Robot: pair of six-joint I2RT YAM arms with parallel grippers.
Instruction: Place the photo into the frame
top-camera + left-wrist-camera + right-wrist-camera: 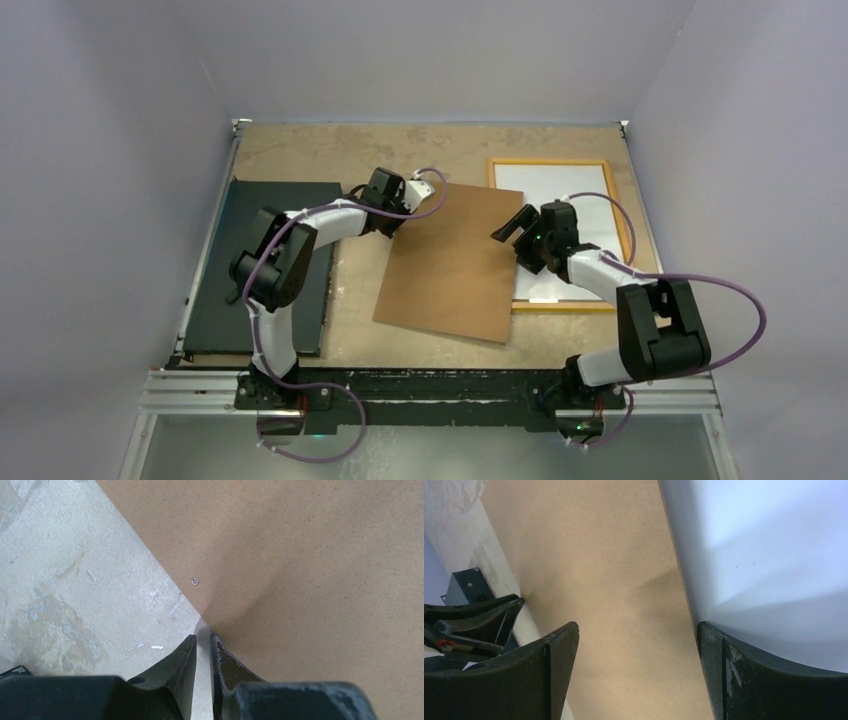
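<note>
The frame (550,161), a thin yellow-orange border, lies at the back right with a plain white sheet (560,190) inside it; no printed picture shows, so I cannot tell whether this sheet is the photo. A brown backing board (450,260) lies askew mid-table, its right edge over the frame's left side. My left gripper (430,197) is at the board's far left corner, fingers almost together (202,636), one over the board (310,555) and one over the table, nothing between them. My right gripper (510,225) stands open (636,647) over the board's right edge (604,580), beside the white sheet (764,545).
A black flat board (270,240) lies along the table's left side. A small metal eyelet (194,581) sits near the brown board's edge. Grey walls close in the table on the left, back and right. The left gripper's fingers (474,625) show at the right wrist view's left edge.
</note>
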